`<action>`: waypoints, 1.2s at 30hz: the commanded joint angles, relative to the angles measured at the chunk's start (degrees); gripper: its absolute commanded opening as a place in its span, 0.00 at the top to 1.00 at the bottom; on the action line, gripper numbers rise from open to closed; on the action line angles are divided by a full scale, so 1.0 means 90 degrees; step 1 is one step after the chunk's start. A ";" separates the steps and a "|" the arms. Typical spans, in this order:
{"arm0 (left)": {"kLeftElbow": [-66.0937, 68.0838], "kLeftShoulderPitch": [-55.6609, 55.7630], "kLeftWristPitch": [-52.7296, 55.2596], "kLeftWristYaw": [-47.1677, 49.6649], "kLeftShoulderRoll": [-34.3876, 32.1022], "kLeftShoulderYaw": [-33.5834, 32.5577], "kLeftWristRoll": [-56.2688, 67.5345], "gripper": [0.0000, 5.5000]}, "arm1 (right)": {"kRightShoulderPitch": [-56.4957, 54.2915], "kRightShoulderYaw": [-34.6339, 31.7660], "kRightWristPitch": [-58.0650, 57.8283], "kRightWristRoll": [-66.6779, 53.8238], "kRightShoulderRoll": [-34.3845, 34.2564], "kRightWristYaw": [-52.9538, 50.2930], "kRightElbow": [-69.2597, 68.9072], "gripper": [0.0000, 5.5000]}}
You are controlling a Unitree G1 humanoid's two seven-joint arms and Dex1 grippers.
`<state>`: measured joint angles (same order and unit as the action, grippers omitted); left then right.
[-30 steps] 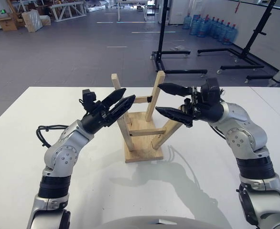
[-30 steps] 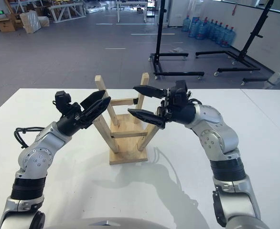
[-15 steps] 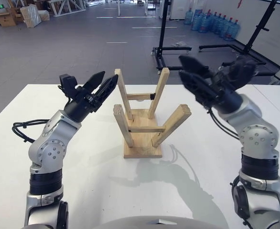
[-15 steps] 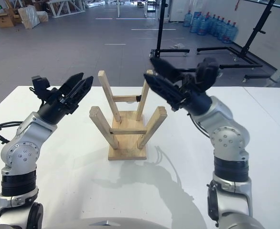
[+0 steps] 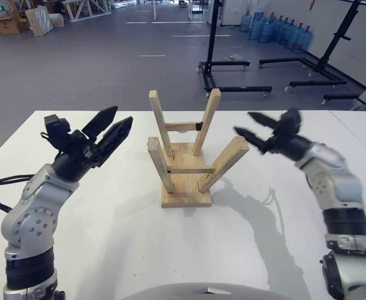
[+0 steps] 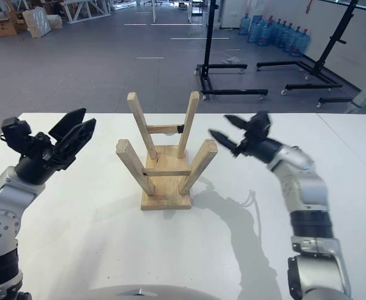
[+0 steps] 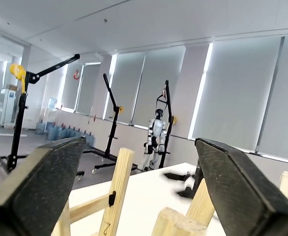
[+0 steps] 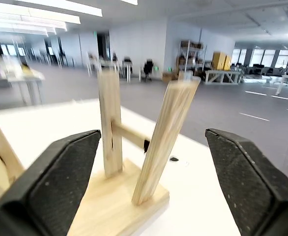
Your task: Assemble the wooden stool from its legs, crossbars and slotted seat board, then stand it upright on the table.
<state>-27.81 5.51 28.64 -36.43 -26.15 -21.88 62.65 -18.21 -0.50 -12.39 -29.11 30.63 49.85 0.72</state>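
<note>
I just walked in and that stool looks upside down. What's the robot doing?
The robot is moving its grippers around a wooden stool. Right now it rests upside down on its seat board in the middle of the white table, legs pointing up with crossbars joining them. The left gripper and right gripper hang on either side of it, jaws open, touching nothing. The stool is not yet stood upright.
</note>
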 commanded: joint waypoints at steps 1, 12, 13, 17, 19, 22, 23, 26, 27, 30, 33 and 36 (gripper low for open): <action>-0.0322 -0.0145 0.0051 -0.0161 -0.0254 -0.0225 0.0363 0.26 | 0.1035 0.0735 -0.0649 -0.0700 0.0514 0.1278 -0.2006 0.29; -0.0444 -0.0398 0.0013 -0.0150 -0.0581 -0.0548 0.0602 0.26 | 0.1102 0.0243 -0.1009 -0.0566 0.1199 0.1590 -0.1380 0.29; -0.0432 -0.0403 0.0016 -0.0173 -0.0595 -0.0538 0.0602 0.26 | 0.0875 0.0306 -0.1006 -0.0356 0.1135 0.1499 -0.0851 0.29; -0.0313 -0.0388 0.0140 -0.0312 -0.0647 -0.0306 0.0614 0.26 | -0.0094 0.0574 -0.0732 0.0236 0.0562 0.1403 0.0850 0.29; -0.0131 -0.0262 0.0165 -0.0430 -0.0678 -0.0149 0.0541 0.26 | -0.0415 0.0760 -0.0459 0.0448 0.0298 0.1645 0.1454 0.29; 0.0149 -0.0058 0.0111 -0.0564 -0.0679 0.0015 0.0363 0.26 | -0.0769 0.1217 0.0170 0.0907 -0.0129 0.2145 0.2314 0.29; 0.0205 -0.0023 0.0099 -0.0591 -0.0675 0.0051 0.0311 0.26 | -0.0811 0.1325 0.0405 0.1025 -0.0248 0.2297 0.2485 0.29; 0.0325 -0.0011 0.0102 -0.0680 -0.0677 0.0101 0.0217 0.26 | -0.0658 0.1356 0.0698 0.0844 -0.0459 0.2859 0.2334 0.29; 0.0367 -0.0055 0.0104 -0.0721 -0.0695 0.0108 0.0159 0.26 | -0.0578 0.1350 0.0694 0.0797 -0.0469 0.2992 0.2249 0.29; 0.0480 -0.0417 -0.0235 -0.1033 -0.0851 0.0132 -0.0588 0.26 | -0.0128 0.1425 0.0734 0.0850 -0.0322 0.3245 0.1829 0.29; 0.0785 -0.0706 -0.0453 -0.1243 -0.1003 -0.0185 -0.0975 0.26 | 0.0361 0.1337 0.0705 0.0752 -0.0200 0.3310 0.1244 0.29; 0.1143 -0.0946 -0.0610 -0.1382 -0.1145 -0.0413 -0.1319 0.26 | 0.0717 0.1272 0.0573 0.0665 -0.0228 0.3127 0.0840 0.33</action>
<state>-18.68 -1.78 24.11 -48.25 -35.10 -24.85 53.12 -12.87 11.49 -6.24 -22.53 28.51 79.12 10.31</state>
